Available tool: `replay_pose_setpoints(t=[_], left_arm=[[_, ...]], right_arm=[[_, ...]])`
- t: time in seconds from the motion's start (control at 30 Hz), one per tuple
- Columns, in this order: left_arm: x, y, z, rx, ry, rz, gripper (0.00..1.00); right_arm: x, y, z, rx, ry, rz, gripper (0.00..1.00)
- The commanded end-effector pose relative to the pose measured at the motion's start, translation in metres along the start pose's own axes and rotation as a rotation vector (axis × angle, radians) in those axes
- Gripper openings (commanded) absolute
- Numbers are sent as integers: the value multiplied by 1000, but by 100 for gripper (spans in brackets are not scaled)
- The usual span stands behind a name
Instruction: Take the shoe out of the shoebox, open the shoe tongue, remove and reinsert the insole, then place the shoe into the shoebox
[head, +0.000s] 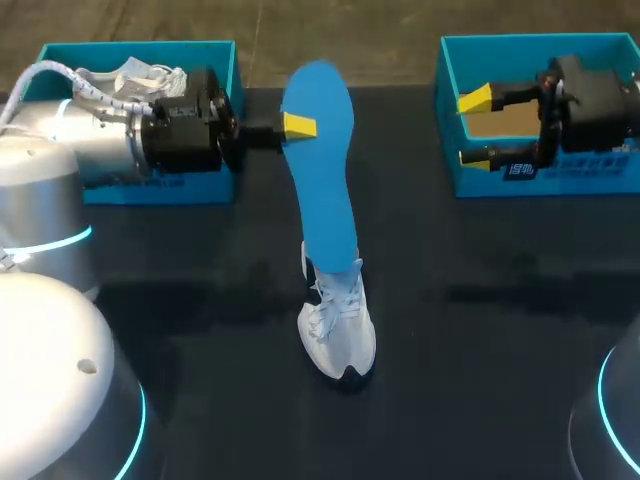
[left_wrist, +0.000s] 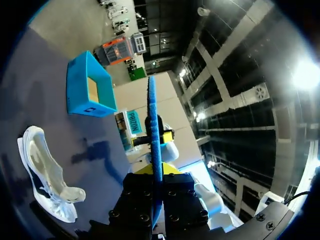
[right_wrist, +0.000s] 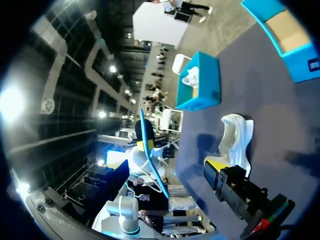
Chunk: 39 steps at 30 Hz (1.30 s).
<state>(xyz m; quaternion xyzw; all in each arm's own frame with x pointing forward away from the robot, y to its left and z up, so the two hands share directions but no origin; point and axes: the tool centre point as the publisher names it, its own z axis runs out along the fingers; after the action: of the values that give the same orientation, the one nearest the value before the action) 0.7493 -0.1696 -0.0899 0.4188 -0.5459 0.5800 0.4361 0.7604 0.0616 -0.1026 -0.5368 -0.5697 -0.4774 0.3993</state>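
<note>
Left arm (head: 45, 390) fills the near-left corner. White shoe (head: 338, 335) sits on the dark tabletop (head: 500, 300) near the middle. Its long axis runs far to near, with the dark-soled toe at the near end and the heel at the far end; laces face up. Left wrist view shows its opening spread wide.

Blue insole (head: 322, 190) also runs far to near in the head view, broad face up toward the camera. Its near end overlaps the shoe's heel there, but the right wrist view shows it raised and apart from the shoe.

Left shoebox (head: 160, 190) is at the far left with a second white shoe (head: 130, 78) inside. Right shoebox (head: 447, 120) is at the far right, showing a bare cardboard floor. Nothing lies between the shoe and either box.

Left hand (head: 297, 126) pinches the insole toward its far end, fingers pressed on both faces. Right hand (head: 478, 128) hangs over the right shoebox, fingers spread, holding nothing.
</note>
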Motion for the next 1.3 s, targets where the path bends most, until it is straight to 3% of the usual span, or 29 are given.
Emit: replay_pose_setpoints(t=[0.03, 0.53, 0.8, 1.3], left_arm=[[-14, -4, 9, -8, 13, -10, 0], [-50, -14, 19, 46, 19, -136, 0], [-55, -21, 23, 58, 20, -146, 0], [-64, -31, 29, 20, 20, -234, 0]], right_arm=[[15, 1, 9, 8, -107, 11, 100], [53, -5, 41, 3, -418, -51, 100], [71, -9, 58, -12, -644, -77, 100], [84, -9, 81, 25, -941, -117, 100]])
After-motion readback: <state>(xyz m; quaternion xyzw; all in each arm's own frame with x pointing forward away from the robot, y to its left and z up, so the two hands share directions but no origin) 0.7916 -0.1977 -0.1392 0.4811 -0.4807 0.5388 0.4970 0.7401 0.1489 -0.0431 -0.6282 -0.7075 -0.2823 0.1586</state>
